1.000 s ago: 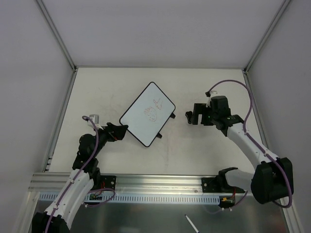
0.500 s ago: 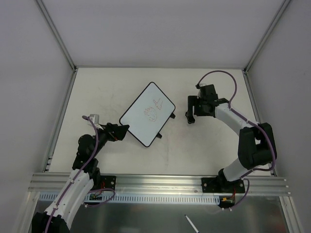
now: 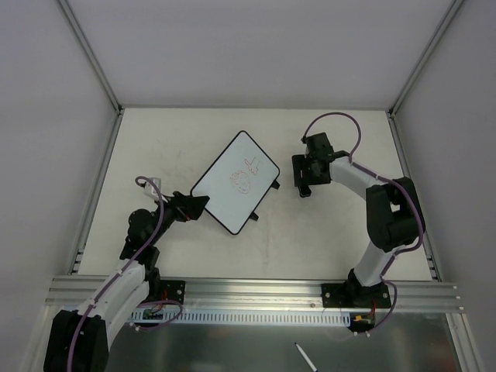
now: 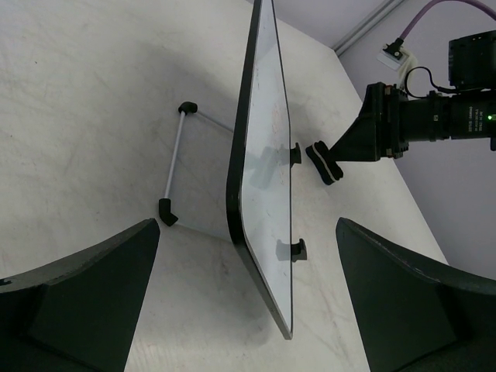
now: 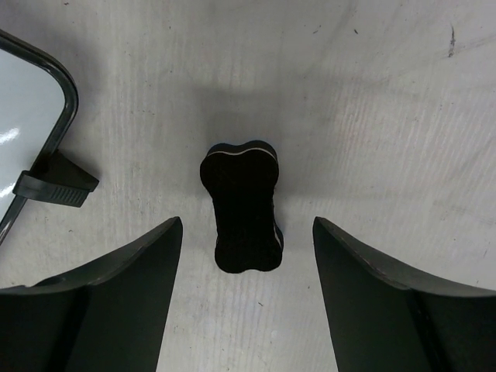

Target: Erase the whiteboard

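The whiteboard (image 3: 235, 182) sits near the middle of the pale worktop (image 3: 170, 139), turned so that its corners point toward the arms and toward the back wall. A few red scribbles (image 3: 244, 177) show near the middle of its white face. Two small black tabs (image 3: 277, 184) stick out from the board's right-hand long edge, one toward its far end and one toward its near end. From the left wrist camera the whiteboard (image 4: 267, 155) shows almost edge-on and looks tilted up off the worktop. On the board's back side a thin grey rod (image 4: 173, 163) with black caps at both ends lies on the surface. The left arm's fingers (image 4: 85, 287) are spread wide, and the board's near-left corner points into the gap between them; neither finger touches it. Just beyond the board's tabbed edge, off its right side, lies a small black bone-shaped eraser (image 5: 242, 205), flat on the worktop and close to the far tab (image 5: 54, 186) but not touching it. The right arm's fingers (image 5: 116, 294) are parted too, one on each side of the eraser, with a strip of bare worktop between each finger and it, so nothing is gripped. From overhead those right fingers (image 3: 301, 177) hang directly over that spot beside the board's right edge, and they hide most of the eraser. How far above the eraser they are, I cannot tell.
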Controlling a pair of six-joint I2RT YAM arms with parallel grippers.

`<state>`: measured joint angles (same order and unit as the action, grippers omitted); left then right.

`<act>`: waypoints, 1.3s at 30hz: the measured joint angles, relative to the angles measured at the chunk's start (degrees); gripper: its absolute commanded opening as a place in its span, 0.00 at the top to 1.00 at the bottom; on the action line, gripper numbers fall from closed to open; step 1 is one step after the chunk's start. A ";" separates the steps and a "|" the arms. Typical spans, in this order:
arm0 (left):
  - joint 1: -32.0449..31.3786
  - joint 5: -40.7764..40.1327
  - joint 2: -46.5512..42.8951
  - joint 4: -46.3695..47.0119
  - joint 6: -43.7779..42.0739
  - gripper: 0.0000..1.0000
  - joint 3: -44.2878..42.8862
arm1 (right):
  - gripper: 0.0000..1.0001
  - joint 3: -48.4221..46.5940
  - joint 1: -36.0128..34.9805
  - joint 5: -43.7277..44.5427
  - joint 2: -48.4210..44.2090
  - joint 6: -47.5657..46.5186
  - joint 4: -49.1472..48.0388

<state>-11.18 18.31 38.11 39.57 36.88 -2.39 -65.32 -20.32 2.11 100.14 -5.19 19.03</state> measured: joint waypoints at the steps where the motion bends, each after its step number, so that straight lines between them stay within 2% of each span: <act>1: 0.02 0.15 0.63 0.68 0.02 0.01 0.00 | 0.33 -0.22 -0.13 0.28 0.33 -0.07 0.11; 4: 0.00 0.33 1.05 2.19 0.09 0.01 0.00 | 0.40 -0.66 -0.59 0.72 1.33 -0.31 0.26; 6: 0.02 0.57 0.87 2.69 0.07 0.01 0.00 | 0.41 -0.68 -0.74 0.94 2.01 -0.35 0.37; 9: 0.00 0.66 0.79 3.15 0.07 0.01 0.00 | 0.51 -0.70 -0.83 1.18 3.17 -0.48 0.59; 12: 0.02 0.66 0.94 3.28 0.07 0.01 0.00 | 0.52 -0.70 -0.83 1.44 4.22 -0.48 0.98; 13: 0.00 0.68 1.14 3.45 0.07 0.01 0.00 | 0.60 -0.70 -0.83 1.55 4.48 -0.48 1.01; 17: 0.02 0.68 2.49 4.37 0.07 0.01 0.00 | 0.71 -0.94 -0.83 1.81 4.68 -0.87 1.01; 21: 0.02 0.68 3.67 5.07 0.07 0.01 0.00 | 0.72 -0.98 -0.85 2.10 4.68 -0.87 1.05; 24: 0.00 0.70 4.72 5.66 0.07 0.01 0.00 | 0.79 -0.98 -0.90 2.43 4.68 -0.87 0.96; 28: 0.02 0.79 6.51 6.82 0.13 0.11 0.00 | 0.87 -0.85 -0.94 2.80 4.66 -0.85 0.39; 29: 0.02 0.87 6.93 7.17 0.13 0.18 0.00 | 0.89 -0.61 -0.94 2.84 4.59 -0.85 0.02; 31: 0.02 1.03 7.72 8.04 0.28 0.23 0.00 | 0.91 -0.15 -0.94 2.84 4.35 -0.83 -0.44; 32: 0.02 1.09 8.09 8.46 0.28 0.29 0.00 | 0.92 0.15 -0.94 2.84 4.09 -0.81 -0.70; 38: 0.02 1.31 10.97 10.47 0.46 0.36 0.00 | 0.92 1.68 -0.96 2.78 2.40 -0.66 -1.51; 39: 0.02 1.36 11.54 10.80 0.48 0.40 0.00 | 0.92 1.84 -0.96 2.75 2.12 -0.59 -1.84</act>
<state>-11.16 19.66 49.65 50.37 37.36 -2.39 -63.48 -21.28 4.86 102.26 -5.78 17.19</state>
